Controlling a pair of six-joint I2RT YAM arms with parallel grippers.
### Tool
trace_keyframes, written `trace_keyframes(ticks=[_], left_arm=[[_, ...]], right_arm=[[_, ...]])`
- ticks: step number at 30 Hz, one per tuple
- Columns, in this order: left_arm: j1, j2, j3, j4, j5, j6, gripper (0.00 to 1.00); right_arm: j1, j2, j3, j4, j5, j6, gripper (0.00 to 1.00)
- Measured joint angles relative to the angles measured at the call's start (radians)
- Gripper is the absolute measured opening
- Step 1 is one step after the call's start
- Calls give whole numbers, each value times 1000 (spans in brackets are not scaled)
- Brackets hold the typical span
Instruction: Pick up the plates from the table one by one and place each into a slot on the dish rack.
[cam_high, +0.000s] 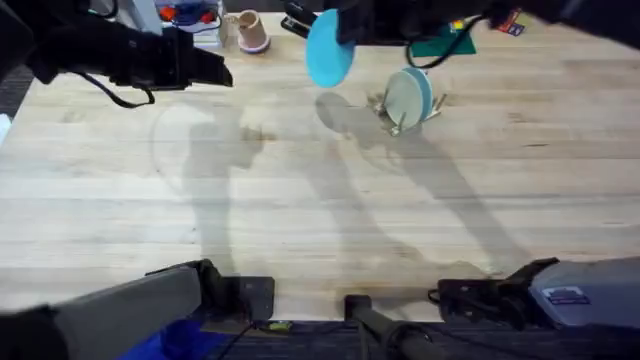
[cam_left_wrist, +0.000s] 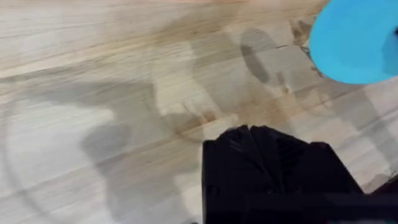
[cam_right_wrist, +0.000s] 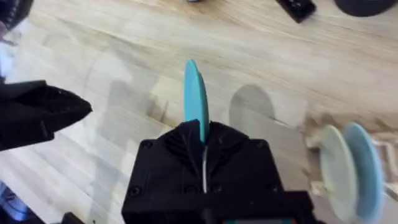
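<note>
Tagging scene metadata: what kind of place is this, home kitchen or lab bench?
Most likely a lab or workshop bench, not a kitchen: a bare wooden plank table with two robot arms mounted at its near edge, a small dish rack as a prop, and cables and odd items along the far edge.

pink cup (cam_high: 251, 31) at far edge, green mat (cam_high: 445, 42), maybe tape
</note>
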Motion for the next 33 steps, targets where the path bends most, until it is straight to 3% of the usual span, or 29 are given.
trace_keyframes(ticks=[12, 24, 29, 31, 33], left_arm=[[-200, -81, 0, -74, -201, -196, 40], [-377, -89, 15, -196, -456, -528, 40], [-468, -97, 38, -197, -489, -555, 40], [-508, -99, 39, -198, -495, -553, 157], [-539, -99, 39, -199, -496, -552, 437]], right_arm=[[-17, -159, 1, -289, 113, -149, 30], [-73, -174, 166, -579, 196, -312, 30], [-94, -175, 214, -627, 276, -385, 30], [-100, -175, 225, -632, 302, -404, 30], [-104, -175, 236, -633, 319, -425, 30]])
